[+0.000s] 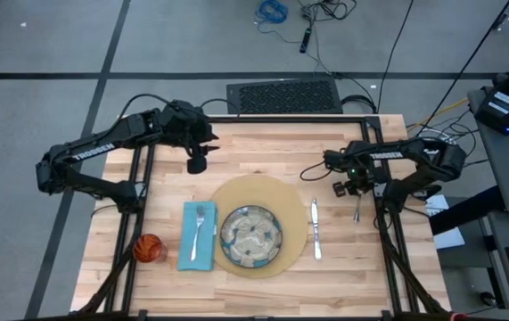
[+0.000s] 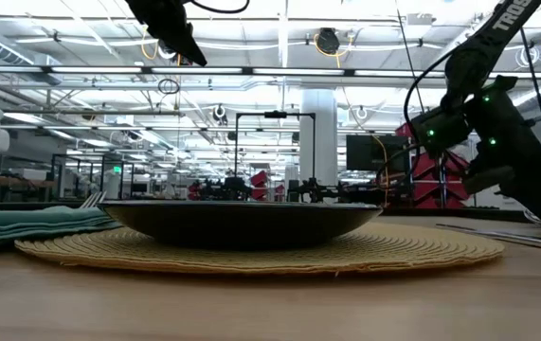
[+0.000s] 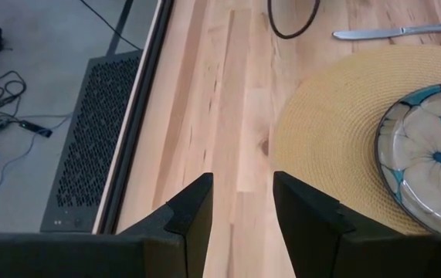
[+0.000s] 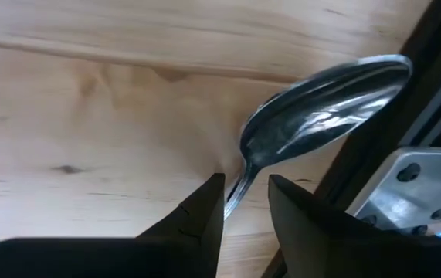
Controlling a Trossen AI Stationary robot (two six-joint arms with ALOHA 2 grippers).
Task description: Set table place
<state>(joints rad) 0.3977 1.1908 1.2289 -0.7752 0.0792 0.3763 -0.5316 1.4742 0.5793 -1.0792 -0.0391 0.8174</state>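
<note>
We find the right hand over the right edge of the counter, close beside the black frame. Its fingers stand narrowly apart with the handle of the spoon running in between them; the bowl of the spoon projects ahead of the fingertips, on the wood and next to the frame. We judge the spoon not yet gripped by its handle. In the high view the spoon lies on the wood under this hand, toward the near edge of the counter.

To the left of the right hand, well apart from it, the knife lies flat on the wood, just beside the round mat. The patterned plate sits on the mat's near half. Further left again, the blue napkin lies touching the mat's edge, with the fork resting lengthwise on top of it. The orange cup stands upright to the left of the napkin, near the left frame.

The left hand hovers above the far left part of the counter, short of the mat. Its fingers are parted with only bare wood visible between them; it holds nothing. The mat and plate lie ahead of it and to one side.
</note>
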